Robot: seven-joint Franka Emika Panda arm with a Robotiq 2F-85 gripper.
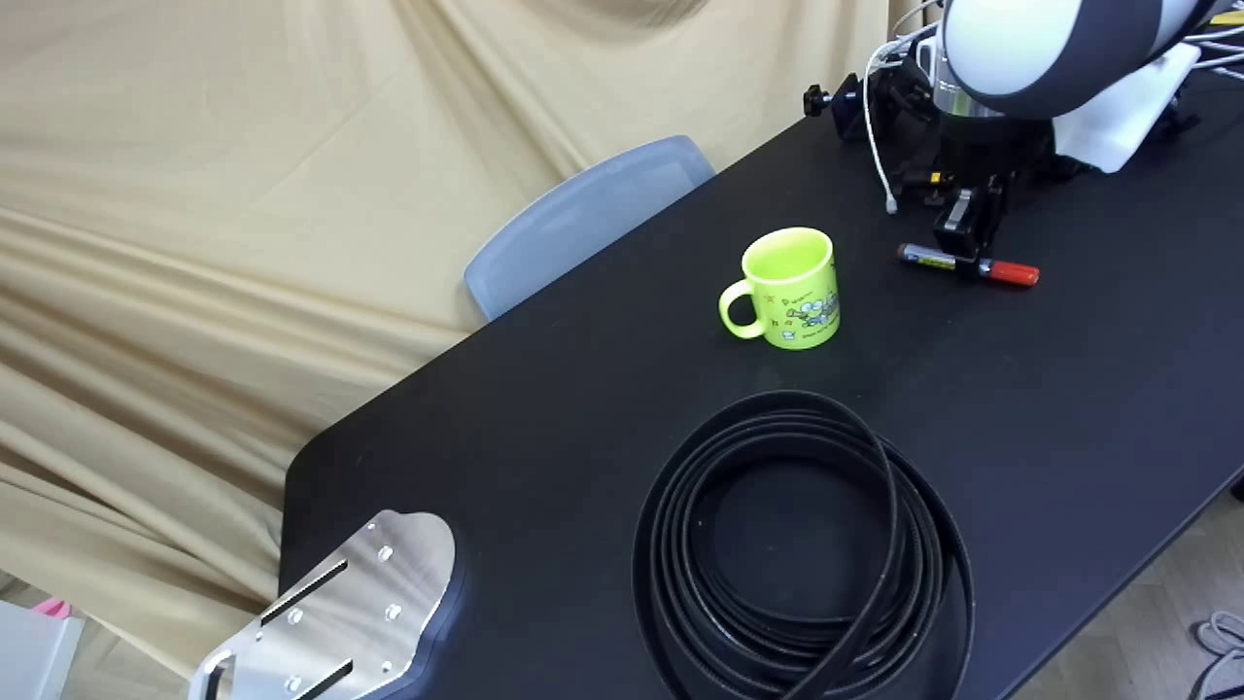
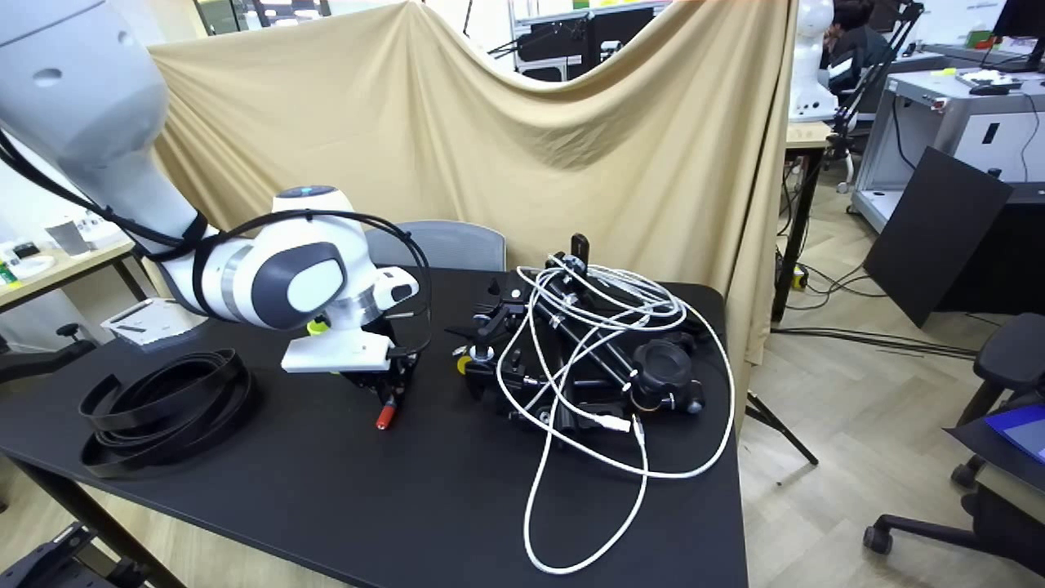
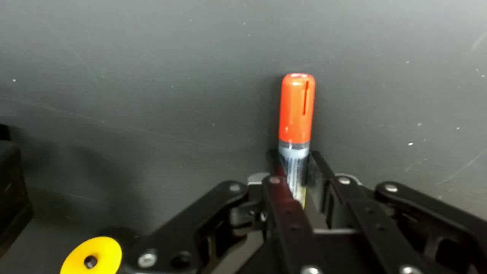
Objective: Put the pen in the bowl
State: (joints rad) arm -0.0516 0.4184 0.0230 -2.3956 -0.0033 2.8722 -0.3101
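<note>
The pen (image 1: 1013, 273) lies level, with a red-orange cap and a dark blue and white body. Its red end also shows in an exterior view (image 2: 386, 415) and in the wrist view (image 3: 296, 110). My gripper (image 3: 294, 156) is shut on the pen's body just behind the cap, one finger against each side. In an exterior view the gripper (image 1: 969, 262) points down, at or very near table height. The bowl, a lime-green mug (image 1: 805, 306), stands upright a short way from the pen, its handle facing away. In an exterior view the mug (image 2: 317, 327) is mostly hidden behind the arm.
A coiled black hose (image 1: 671, 544) lies near the mug. Black clamps and stands with white cables (image 2: 600, 351) lie close to the gripper. A yellow knob (image 3: 92, 255) shows beside the gripper. A metal plate (image 1: 389, 583) is at the table's far end.
</note>
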